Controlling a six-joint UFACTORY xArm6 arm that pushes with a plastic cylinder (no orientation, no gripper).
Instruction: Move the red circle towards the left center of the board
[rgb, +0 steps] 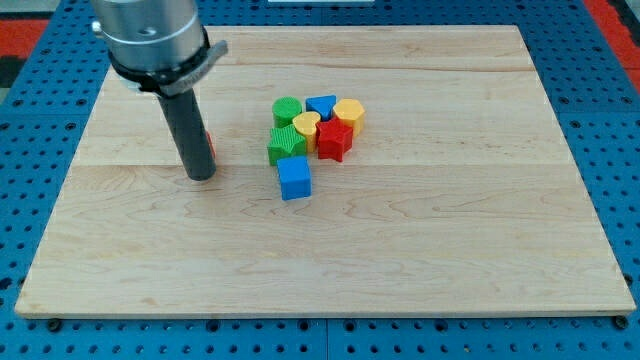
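- My tip (201, 175) sits on the counter (420, 260) in the view's left half, a little above mid-height.
- The rod is dark, roughly upright, and hangs from a grey cylindrical housing (150, 35) at the view's top left.
- Red circle (210, 147): almost all of it is hidden behind the rod. Only a thin red-orange sliver shows at the rod's right edge, just above my tip. I can't make out its round shape from here.
- That sliver looks to be touching the rod, or just beside it; I can't tell which.
- No jaws on this rig, just the rod, so there is no open or closed state to report.
- The other blocks cluster near the counter's centre, well apart from my tip, toward the view's right.
- Cluster, top row: green cylinder (287, 110), blue triangle (321, 104), yellow hexagon (348, 113).
- Cluster, next row: green block (287, 145), yellow heart (306, 125), red star (334, 140). These are packed tight, touching their neighbours.
- Blue cube (294, 178) sits just below the green block, at the bottom of the cluster.
- The counter is a light wood board on a blue perforated base (30, 200).
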